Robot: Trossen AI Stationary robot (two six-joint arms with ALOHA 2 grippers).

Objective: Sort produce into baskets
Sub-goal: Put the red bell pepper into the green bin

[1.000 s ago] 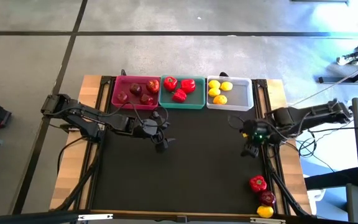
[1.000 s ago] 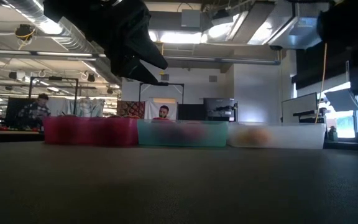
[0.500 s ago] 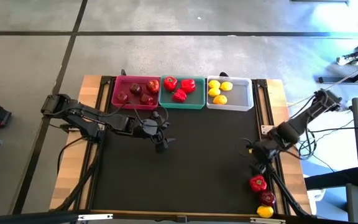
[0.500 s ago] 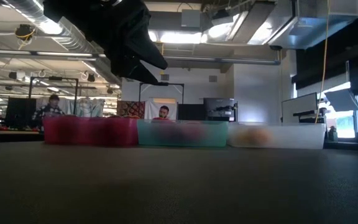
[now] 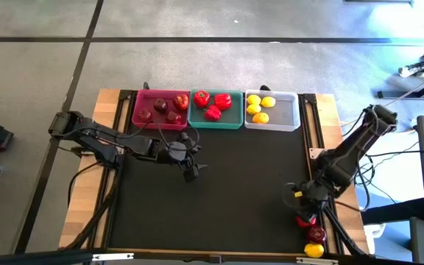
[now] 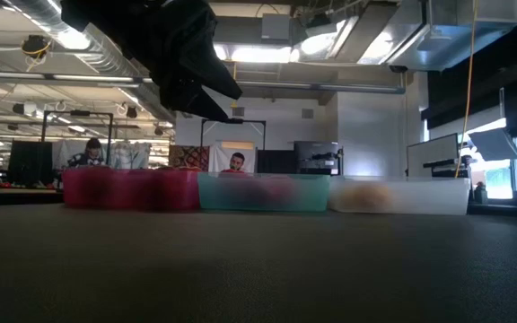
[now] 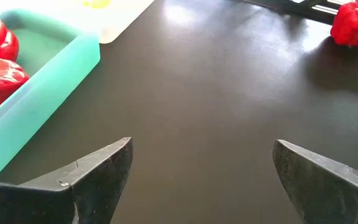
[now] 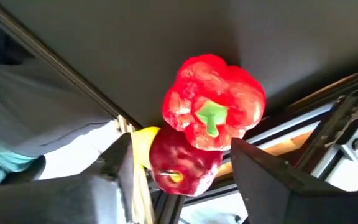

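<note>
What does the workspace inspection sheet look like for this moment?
Surface: black mat, wooden edges.
Job's things: pink basket holds apples; teal basket peppers; white basket lemons. Unsorted at the right front corner: pepper, apple, lemon.
Clutter: nothing seen.
Grippers: left pincer open, hovering mid-table; right pincer over the pepper, fingers either side, no grip seen.
Cables: run along both arms.
Surroundings: concrete floor; people at desks beyond.

place: open lab/workshop | evidence: exposed ceiling ducts (image 6: 70, 40); monitors (image 6: 317, 157); seated people (image 6: 234, 162)
</note>
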